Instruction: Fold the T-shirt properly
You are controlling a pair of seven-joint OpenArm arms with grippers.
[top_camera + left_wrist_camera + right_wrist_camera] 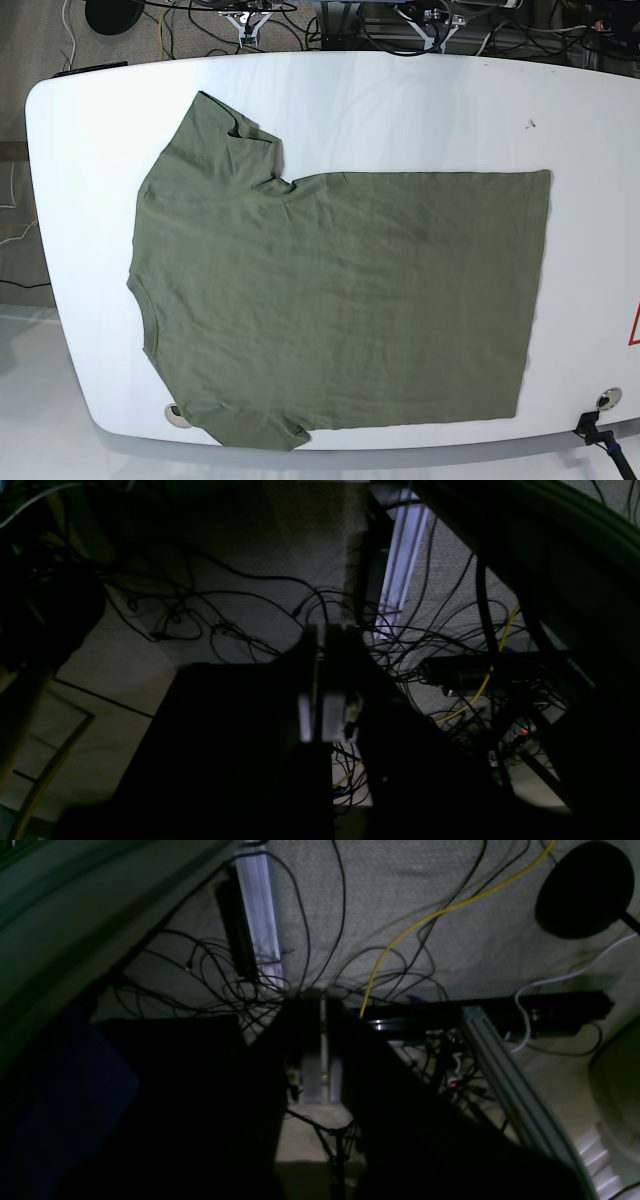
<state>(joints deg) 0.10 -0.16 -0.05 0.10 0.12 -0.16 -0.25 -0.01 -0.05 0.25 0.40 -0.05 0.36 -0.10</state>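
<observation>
the t-shirt (pixel 340 300) lay spread flat on the white table (pixel 400 110), covering most of its middle, neck and sleeves toward the table's left end in the base view and the straight hem toward its right end. one sleeve tip hung at the table's near edge. neither arm was over the table. the left gripper (pixel 325 640) pointed down at a carpeted floor (pixel 280 540) strewn with cables (pixel 250 587), its jaws pressed together on nothing. the right gripper (pixel 322 1000) hung likewise beside the table's edge, jaws closed and empty, above a yellow cable (pixel 425 920).
</observation>
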